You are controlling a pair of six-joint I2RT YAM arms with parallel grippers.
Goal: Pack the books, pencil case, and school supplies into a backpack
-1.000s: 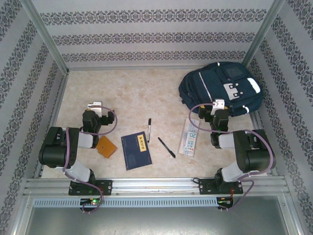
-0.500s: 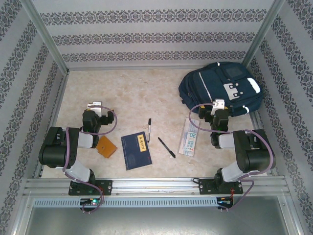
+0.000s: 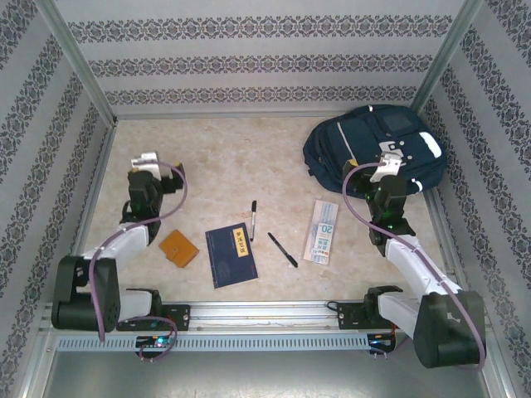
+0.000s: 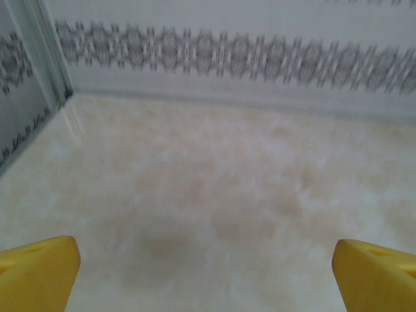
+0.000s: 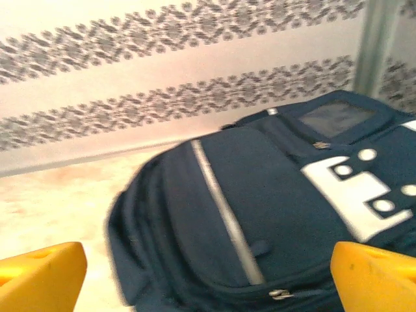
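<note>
Since the backpack (image 3: 373,149) lies flat in the far right corner of the tabletop (image 3: 232,157), front pocket up and its longer side running across, the right gripper (image 3: 388,166) is much the nearer one. It hangs over the bag's near edge with jaws spread wide and nothing between them. The left gripper (image 3: 145,160), just as wide and empty, hovers well apart on the far left. From above, the unpacked things lie in a loose row nearer the arm bases: orange booklet (image 3: 179,248), navy book (image 3: 231,255), two pens (image 3: 253,219) and pencil case (image 3: 320,230), the case lengthways toward the bag. The right wrist camera adds what the overhead one cannot resolve: a zip pull (image 5: 281,294) low between the yellow fingertips (image 5: 39,276) and a trim stripe (image 5: 224,211) running away from them, so the bag looks closed and probably has to be opened first. The left wrist camera looks over bare tabletop toward the patterned wall (image 4: 214,55).
</note>
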